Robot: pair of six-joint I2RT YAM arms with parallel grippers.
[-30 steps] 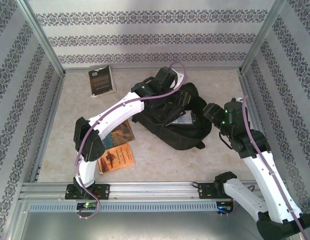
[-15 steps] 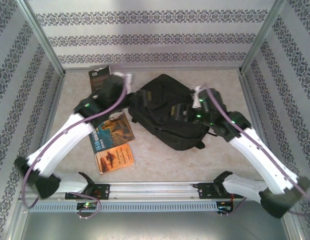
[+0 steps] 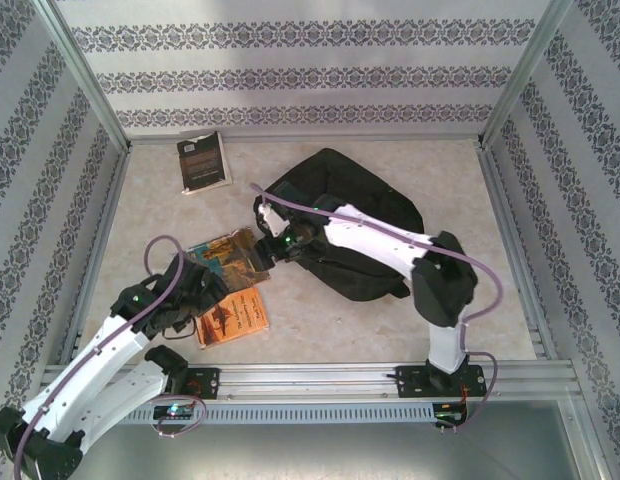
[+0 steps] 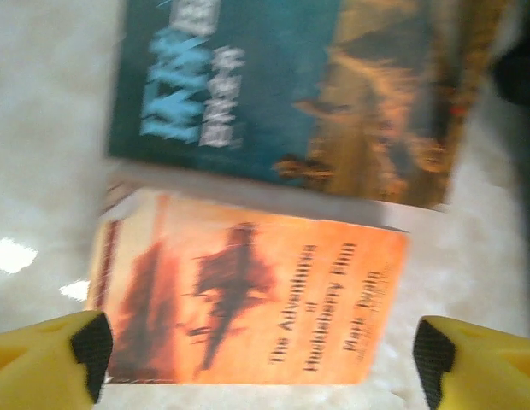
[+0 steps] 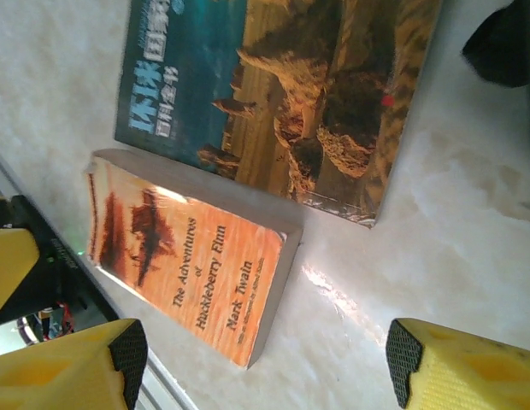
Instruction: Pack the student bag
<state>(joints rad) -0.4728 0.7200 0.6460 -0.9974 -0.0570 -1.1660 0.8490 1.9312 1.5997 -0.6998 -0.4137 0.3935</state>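
Note:
The black student bag (image 3: 365,215) lies at the table's middle-back, and its edge shows in the right wrist view (image 5: 504,43). An orange paperback, "The Adventures of Huckleberry Finn" (image 3: 233,316) (image 4: 248,299) (image 5: 192,278), lies flat near the front left. A teal-and-brown book (image 3: 225,255) (image 4: 291,85) (image 5: 282,94) lies just behind it. My left gripper (image 3: 205,290) (image 4: 261,367) hangs open over the orange book, holding nothing. My right gripper (image 3: 265,255) (image 5: 265,363) reaches across the bag's left side. It is open above the bare table beside both books.
A dark book (image 3: 203,162) lies at the back left near the patterned wall. A metal rail (image 3: 310,380) runs along the front edge. Bare marble-look table (image 3: 320,320) lies in front of the bag.
The left arm has pulled back toward the front left and now hovers over the books. The right arm has swung left across the bag to the books.

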